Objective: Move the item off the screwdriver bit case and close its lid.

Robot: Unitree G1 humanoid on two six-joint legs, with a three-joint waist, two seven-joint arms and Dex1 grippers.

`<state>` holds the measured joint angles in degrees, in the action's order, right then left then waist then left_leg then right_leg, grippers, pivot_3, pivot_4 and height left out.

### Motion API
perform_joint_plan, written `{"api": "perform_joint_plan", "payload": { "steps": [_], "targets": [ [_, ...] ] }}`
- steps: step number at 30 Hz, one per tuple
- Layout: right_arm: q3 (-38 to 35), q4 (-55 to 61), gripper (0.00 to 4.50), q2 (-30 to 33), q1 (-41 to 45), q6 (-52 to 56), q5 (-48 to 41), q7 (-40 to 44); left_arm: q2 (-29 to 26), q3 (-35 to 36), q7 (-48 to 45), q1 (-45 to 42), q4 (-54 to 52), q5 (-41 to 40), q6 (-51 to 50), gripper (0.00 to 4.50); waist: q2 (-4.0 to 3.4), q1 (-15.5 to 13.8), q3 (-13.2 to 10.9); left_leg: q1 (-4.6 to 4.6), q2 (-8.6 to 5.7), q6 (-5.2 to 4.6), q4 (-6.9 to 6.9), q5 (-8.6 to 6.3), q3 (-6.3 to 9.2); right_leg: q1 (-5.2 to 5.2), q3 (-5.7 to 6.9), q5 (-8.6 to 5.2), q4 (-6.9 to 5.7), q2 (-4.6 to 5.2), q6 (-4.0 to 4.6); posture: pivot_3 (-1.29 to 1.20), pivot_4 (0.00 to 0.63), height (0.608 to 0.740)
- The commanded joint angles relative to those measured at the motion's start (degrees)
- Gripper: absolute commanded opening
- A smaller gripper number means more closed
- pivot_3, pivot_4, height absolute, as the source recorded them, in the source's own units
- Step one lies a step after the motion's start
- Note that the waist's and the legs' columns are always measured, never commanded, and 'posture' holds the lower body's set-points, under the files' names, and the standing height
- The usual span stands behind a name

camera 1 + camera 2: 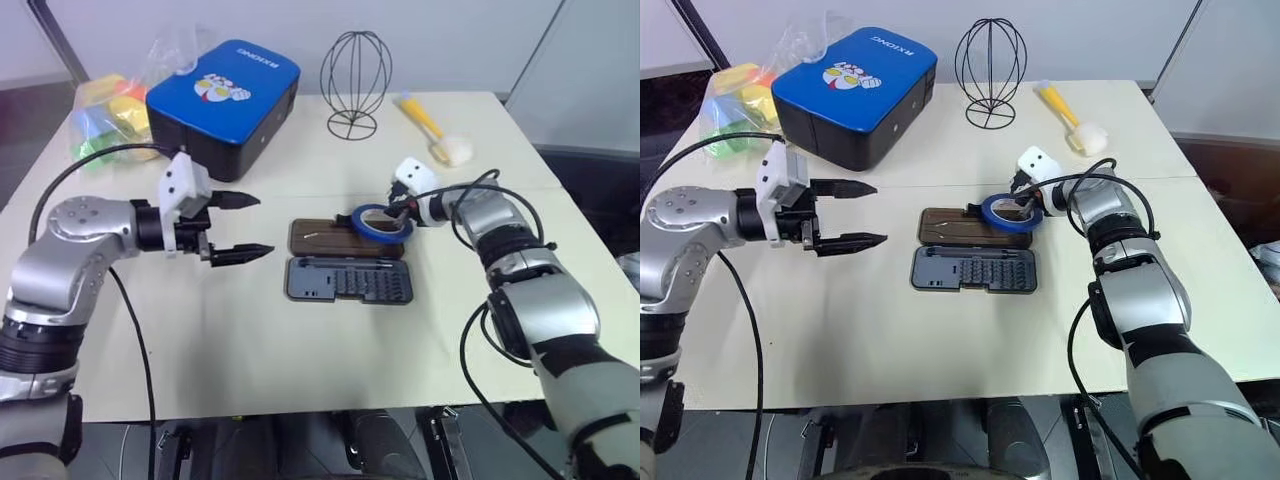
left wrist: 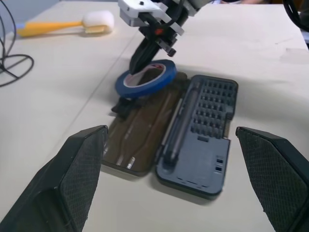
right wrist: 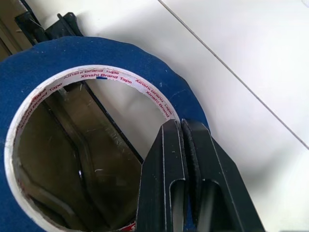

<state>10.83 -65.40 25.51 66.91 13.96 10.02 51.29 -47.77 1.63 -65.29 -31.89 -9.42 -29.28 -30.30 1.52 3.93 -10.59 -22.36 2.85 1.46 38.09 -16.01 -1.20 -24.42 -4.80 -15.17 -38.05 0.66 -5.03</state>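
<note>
The screwdriver bit case [image 1: 349, 279] lies open mid-bench. Its lid [image 1: 330, 238] carries the blue tape [image 1: 381, 223] at its right end, with the right end effector [image 1: 402, 214] shut at the tape's rim; next, lift it away. Left end effector [image 1: 243, 226] waits wide.

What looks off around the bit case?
The blue tape roll sits tilted, one edge raised off the case's open lid, overhanging its end. The right gripper is shut with fingers through the hole.
</note>
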Motion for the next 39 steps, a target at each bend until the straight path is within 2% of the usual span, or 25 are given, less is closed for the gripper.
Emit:
{"api": "perform_joint_plan", "payload": {
  "steps": [1,2,7,15,23,26,31,39],
  "targets": [
    [0.14,-0.63,0.61,0.55,-1.07,1.76,0.68,-0.49,0.31,-0.01,-0.83,-1.99,0.61,0.4,1.7,4.5,0.0,0.06,0.0,0.0,0.0,0.0,0.0,0.0,0.0,0.0,0.0,0.0,0.0,0.0,0.0,0.0,0.15,0.737],
    [0.09,-0.71,0.92,0.45,-0.92,1.78,0.77,-0.94,0.43,-0.17,-0.96,-2.29,0.95,0.51,1.86,4.5,0.0,0.07,0.0,0.0,0.0,0.0,0.0,0.0,0.0,-0.01,0.0,0.0,0.0,0.0,0.0,0.0,0.15,0.737],
    [-0.73,-0.59,3.39,-0.06,-0.36,3.36,-0.05,-0.2,0.91,-0.49,-1.41,-2.72,1.65,1.0,2.41,4.5,0.0,0.12,0.0,-0.01,0.0,0.0,-0.01,0.0,0.0,-0.01,0.0,0.0,0.01,-0.01,0.0,0.0,0.15,0.737],
    [-0.39,-2.51,3.39,-0.56,1.72,2.32,1.09,-0.56,0.65,0.62,-0.82,-1.45,0.37,0.8,1.9,4.5,-0.02,0.18,-0.01,-0.01,0.01,0.0,-0.09,0.0,0.0,-0.06,-0.01,-0.01,0.02,-0.02,0.01,0.0,0.15,0.737],
    [1.05,-6.01,3.39,-1.42,0.32,0.72,3.09,-2.55,-0.24,1.71,-0.02,0.1,-1.08,0.37,1.41,4.5,0.0,0.19,0.0,-0.01,0.01,0.0,-0.09,0.0,0.0,-0.06,-0.01,-0.01,0.02,-0.02,0.01,0.0,0.15,0.737],
    [0.73,-6.85,2.52,-1.2,-0.78,0.08,3.1,-3.52,-0.59,2.1,0.07,0.69,-1.87,0.13,0.99,4.5,0.0,0.06,0.0,-0.01,0.01,0.0,-0.09,0.0,0.0,-0.06,0.0,-0.01,0.02,-0.02,0.01,0.0,0.15,0.737],
    [0.92,-6.67,0.04,-1.04,-1.48,-0.33,3.43,-2.55,-0.74,2.17,-0.04,0.77,-2.03,0.23,0.78,4.5,0.06,0.16,0.04,0.0,0.01,0.0,-0.08,0.0,0.0,-0.04,0.0,-0.01,0.02,-0.01,0.01,0.0,0.15,0.737],
    [0.68,-5.73,0.04,-0.62,-1.96,-0.69,3.31,-2.51,0.06,0.77,-0.76,-1.14,-0.26,0.86,1.42,4.5,0.09,0.15,0.06,0.05,0.01,0.0,-0.04,0.0,0.01,0.02,0.0,-0.01,0.0,-0.01,0.01,0.0,0.15,0.737]
  ]
}}
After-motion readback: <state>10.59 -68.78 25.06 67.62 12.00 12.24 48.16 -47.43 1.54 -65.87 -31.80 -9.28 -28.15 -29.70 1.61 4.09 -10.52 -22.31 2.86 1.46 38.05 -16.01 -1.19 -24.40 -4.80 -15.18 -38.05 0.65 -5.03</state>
